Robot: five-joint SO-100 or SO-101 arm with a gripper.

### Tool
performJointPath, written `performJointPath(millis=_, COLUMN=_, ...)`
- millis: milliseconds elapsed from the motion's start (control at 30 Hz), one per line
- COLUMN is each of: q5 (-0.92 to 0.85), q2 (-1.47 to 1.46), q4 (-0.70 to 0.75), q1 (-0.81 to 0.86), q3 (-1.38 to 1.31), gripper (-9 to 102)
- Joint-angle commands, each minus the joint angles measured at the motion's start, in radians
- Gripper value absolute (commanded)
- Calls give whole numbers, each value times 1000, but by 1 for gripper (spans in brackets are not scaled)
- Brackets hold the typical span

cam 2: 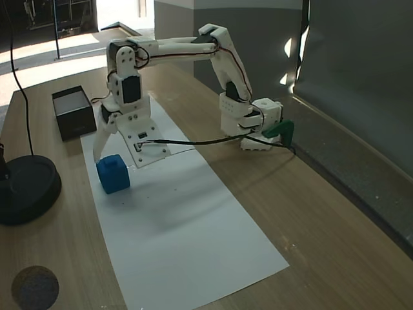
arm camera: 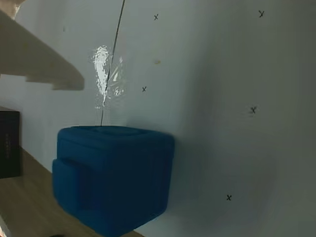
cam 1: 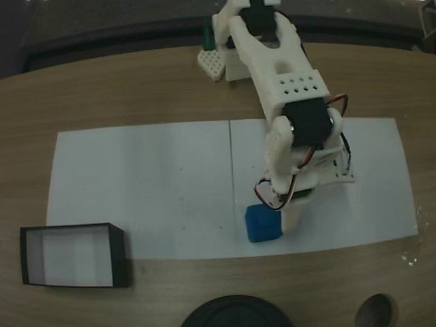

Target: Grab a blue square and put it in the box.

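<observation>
The blue square point(cam 1: 263, 223) rests on the white paper near its front edge in a fixed view, and it shows as a cube point(cam 2: 113, 173) in another fixed view. My gripper point(cam 1: 300, 208) hangs low just to the right of it, jaws spread open, with one white finger point(cam 1: 293, 216) next to the cube's side. Nothing is held. In the wrist view the blue square point(arm camera: 111, 175) sits low and left, under one pale finger point(arm camera: 39, 59). The box point(cam 1: 71, 255), black-walled with a white inside, stands on the wood far to the left, also seen as the box point(cam 2: 74, 111).
Two white paper sheets point(cam 1: 150, 184) cover the middle of the wooden table. A dark round base point(cam 1: 235, 312) and a smaller dark disc point(cam 1: 377, 312) lie at the front edge. The arm's base point(cam 2: 251, 123) with a green clamp stands at the table's back.
</observation>
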Motion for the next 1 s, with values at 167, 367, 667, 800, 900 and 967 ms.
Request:
performJointPath(millis=167, q5=3, q2=-127, q4=-2, q1=58, q3=-172, gripper=34)
performJointPath(millis=367, q5=-41, q2=-219, q4=0, q1=110, q3=-253, gripper=26)
performJointPath(millis=667, q5=-44, q2=-196, q4=34, q1=141, q3=-314, gripper=11)
performJointPath(millis=800, q5=-58, q2=-94, q4=67, q1=241, q3=-449, gripper=11)
performJointPath(millis=900, q5=-95, q2=29, q4=66, q1=373, q3=-546, gripper=11)
performJointPath(millis=967, q5=-126, q2=100, q4=60, q1=465, q3=-603, gripper=11)
